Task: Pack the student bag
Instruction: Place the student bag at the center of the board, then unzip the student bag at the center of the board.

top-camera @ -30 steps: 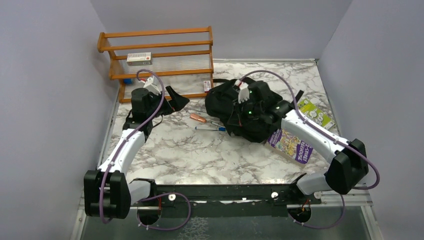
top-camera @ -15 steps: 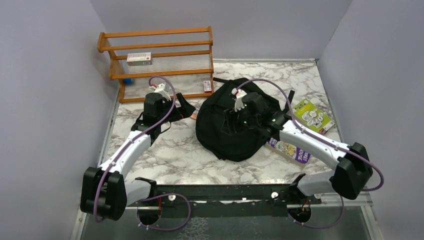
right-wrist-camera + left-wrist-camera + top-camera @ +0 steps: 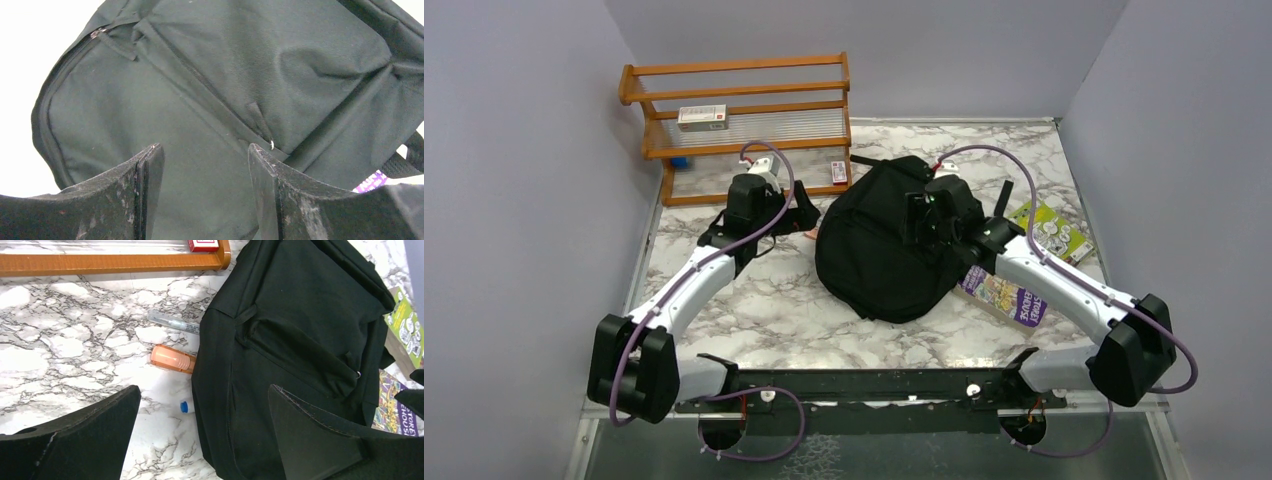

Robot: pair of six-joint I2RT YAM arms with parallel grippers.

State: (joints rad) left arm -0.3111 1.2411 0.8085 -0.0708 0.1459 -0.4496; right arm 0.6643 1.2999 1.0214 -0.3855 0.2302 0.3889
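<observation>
The student bag (image 3: 879,255) lies flat on the marble table, a black backpack with its zippers shut. It fills the right wrist view (image 3: 225,75) and the right half of the left wrist view (image 3: 300,340). My right gripper (image 3: 914,225) (image 3: 205,150) hovers open just above the bag's front panel, and nothing sits between its fingers. A zipper pull (image 3: 271,145) lies by its right fingertip. My left gripper (image 3: 802,208) (image 3: 203,395) stands wide open over the bag's left edge. An orange marker (image 3: 172,358), a silver pen (image 3: 175,324) and a blue-capped pen (image 3: 184,406) stick out from under that edge.
A wooden rack (image 3: 744,110) stands at the back left with a white box (image 3: 702,117) on it and a small red box (image 3: 838,172) at its foot. A green book (image 3: 1049,228) and a purple book (image 3: 1004,295) lie to the right of the bag.
My right gripper opened and let go of the bunched bag, which dropped flat over the pens. The left arm swung right toward the bag's edge.
</observation>
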